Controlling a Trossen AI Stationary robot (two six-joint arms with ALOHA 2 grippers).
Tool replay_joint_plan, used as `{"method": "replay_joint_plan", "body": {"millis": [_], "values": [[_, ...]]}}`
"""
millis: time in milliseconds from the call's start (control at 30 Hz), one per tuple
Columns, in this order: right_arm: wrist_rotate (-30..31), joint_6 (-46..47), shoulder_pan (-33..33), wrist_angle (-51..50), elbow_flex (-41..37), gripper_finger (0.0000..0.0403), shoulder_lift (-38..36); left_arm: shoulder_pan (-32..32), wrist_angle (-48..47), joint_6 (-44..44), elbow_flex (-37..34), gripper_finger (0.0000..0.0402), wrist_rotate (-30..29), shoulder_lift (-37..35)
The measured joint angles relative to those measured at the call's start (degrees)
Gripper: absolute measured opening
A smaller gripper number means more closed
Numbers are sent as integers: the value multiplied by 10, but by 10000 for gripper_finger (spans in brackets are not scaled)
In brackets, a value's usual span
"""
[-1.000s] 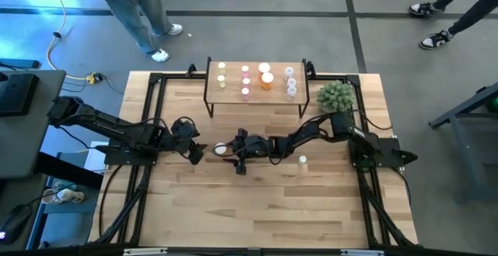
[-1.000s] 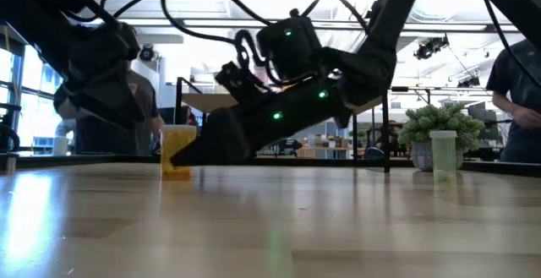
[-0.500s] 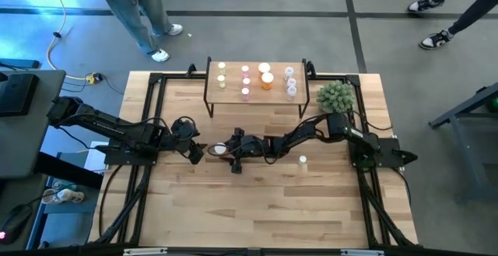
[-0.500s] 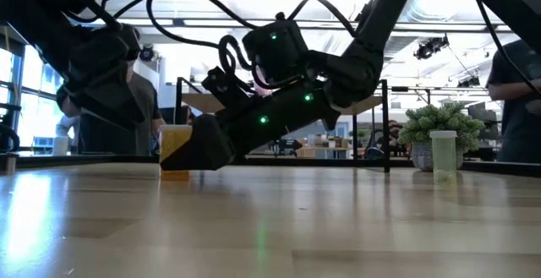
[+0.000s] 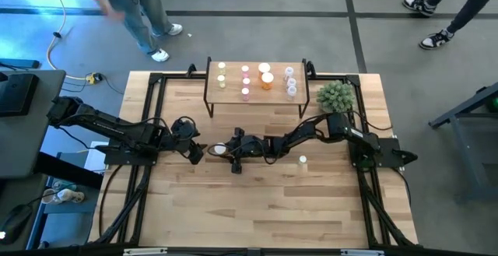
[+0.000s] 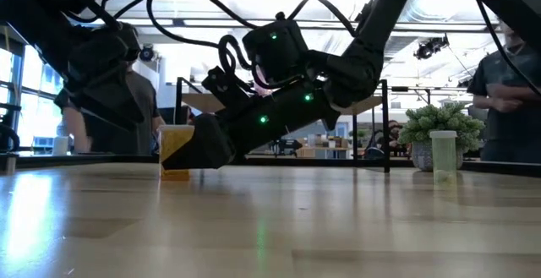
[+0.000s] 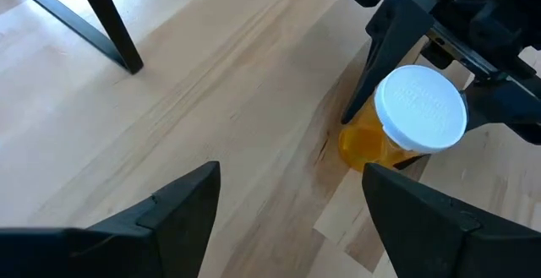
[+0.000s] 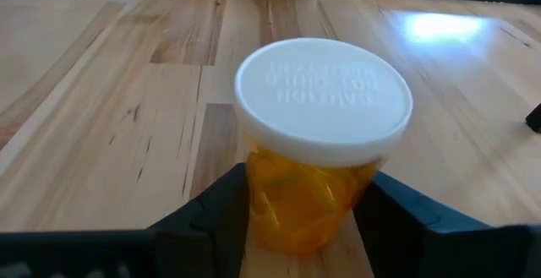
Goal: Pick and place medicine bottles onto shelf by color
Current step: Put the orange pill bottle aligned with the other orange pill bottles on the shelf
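Fingers of the right gripper [image 5: 223, 149] sit on either side of an orange bottle [image 8: 314, 147] with a white cap, standing upright on the table [image 5: 257, 201] near its middle. In the right wrist view the two dark fingers [image 8: 211, 210] flank the bottle's body at its lower sides, apparently touching, though whether they press on it I cannot tell. The left wrist view shows the same bottle [image 7: 406, 126] from above, with the right gripper's dark fingers on both sides of it, and the left gripper [image 7: 287, 202] spread wide, holding nothing, short of the bottle.

Only the low view shows the bottle's base resting on the wood [image 6: 175, 153]. The high view shows the shelf [image 5: 255, 85] at the far edge, carrying yellowish, pink, orange and clear bottles in columns, and one pale bottle [image 5: 303, 160] standing alone on the table under the right arm. A plant [image 5: 335, 96] stands beside the shelf. The near half of the table is open wood.
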Motion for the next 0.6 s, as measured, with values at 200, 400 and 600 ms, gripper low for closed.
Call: {"method": "replay_joint_plan", "body": {"millis": [200,400,600], "values": [[0,-5,0,-8,-1,171,-5,0,0,0,0,280,0,0],[0,-7,0,-63,-1,171,-47,0,0,-1,0,280,1,0],[1,-31,0,-119,-1,172,-94,0,-1,-2,0,280,3,0]]}}
